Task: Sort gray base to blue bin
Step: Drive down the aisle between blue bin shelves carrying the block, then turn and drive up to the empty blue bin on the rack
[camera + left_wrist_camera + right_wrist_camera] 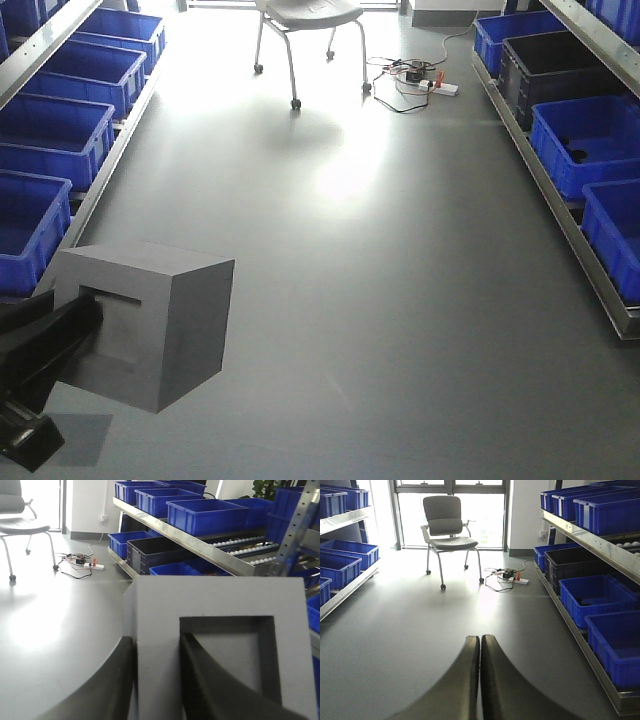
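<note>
Gray block (150, 320) hangs up off the floor (400, 300), low on the left of the front view. The left gripper (156, 647) pinches one wall of it, with one finger down in the square recess and the other along the outside. The right gripper (480, 642) has its fingers pressed together. Blue bins (590, 180) line the racks on both sides, well apart from the block.
</note>
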